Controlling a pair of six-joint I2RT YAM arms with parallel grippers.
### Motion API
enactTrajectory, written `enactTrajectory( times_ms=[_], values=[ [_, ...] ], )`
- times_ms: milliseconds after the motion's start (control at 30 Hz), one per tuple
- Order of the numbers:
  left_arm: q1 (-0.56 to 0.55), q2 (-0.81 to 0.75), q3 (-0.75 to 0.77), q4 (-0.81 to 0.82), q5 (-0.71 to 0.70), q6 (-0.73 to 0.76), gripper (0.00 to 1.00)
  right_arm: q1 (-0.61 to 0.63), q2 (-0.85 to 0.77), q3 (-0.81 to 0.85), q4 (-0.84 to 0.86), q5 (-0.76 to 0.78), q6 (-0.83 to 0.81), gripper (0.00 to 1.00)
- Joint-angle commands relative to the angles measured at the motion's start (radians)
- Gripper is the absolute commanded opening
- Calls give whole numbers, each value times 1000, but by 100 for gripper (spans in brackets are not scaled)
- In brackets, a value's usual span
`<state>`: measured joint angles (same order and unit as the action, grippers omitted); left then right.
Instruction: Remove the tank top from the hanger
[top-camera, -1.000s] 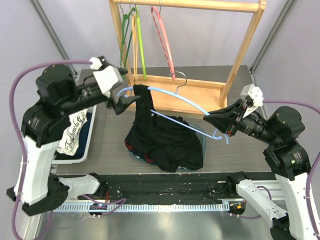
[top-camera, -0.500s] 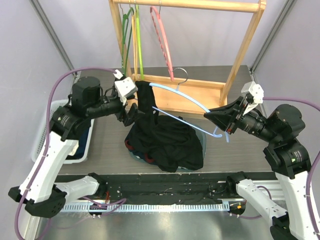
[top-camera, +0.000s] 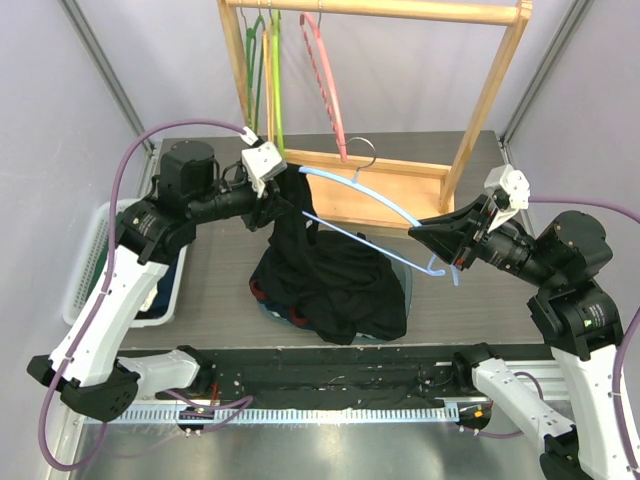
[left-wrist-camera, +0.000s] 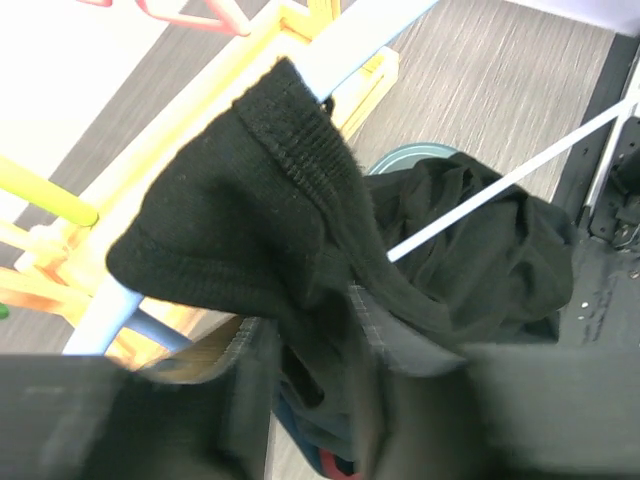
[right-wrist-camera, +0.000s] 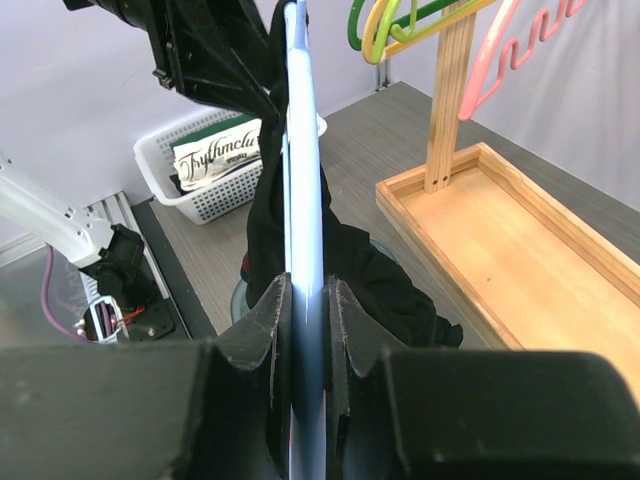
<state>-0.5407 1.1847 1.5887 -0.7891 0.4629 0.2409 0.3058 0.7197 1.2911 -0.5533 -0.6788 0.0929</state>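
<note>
Tank top (top-camera: 330, 285): black. One strap is looped over the hanger's end, at 11 o'clock from the heap. The rest hangs down and lies bunched at the centre of the bench (top-camera: 220, 290).
Strap, left wrist view: the ribbed edge is draped over the pale bar, and fabric trails down between the two dark fingers.
Hanger (top-camera: 365, 195): light blue, held clear of the bench. It is tilted, with the strap end high at 10 o'clock and the other end low at 3 o'clock. The metal hook points to 12 o'clock.
Left fingers (top-camera: 278, 205): still closing on the tank top's strap, just below the hanger's end.
Right fingers (top-camera: 425, 232): clamped tight on the hanger's low end. The right wrist view shows the bar squeezed between both pads.
Under the heap: a teal disc (top-camera: 405, 275) with only its rim showing, and something red and blue at the 7 o'clock edge.
Rack (top-camera: 400, 180): wooden, at 12 o'clock on the bench. Green hangers (top-camera: 278, 90) and a pink hanger (top-camera: 325, 75) hang from its rail.
Basket (top-camera: 85, 270): white, at 9 o'clock, with a printed garment inside.
</note>
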Motion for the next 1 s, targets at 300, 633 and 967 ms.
enactTrajectory(
  times_ms=[300,633,967],
  values=[
    [19,-54,148,19,-6,4,0,3,-9,2,20,42,-28,1],
    [62,-40,235,109,-361,-6,0,3,-144,28,-166,169,-84,1],
    [61,-111,10,67,-56,-80,0,3,-220,255,-339,547,-79,1]
  ],
)
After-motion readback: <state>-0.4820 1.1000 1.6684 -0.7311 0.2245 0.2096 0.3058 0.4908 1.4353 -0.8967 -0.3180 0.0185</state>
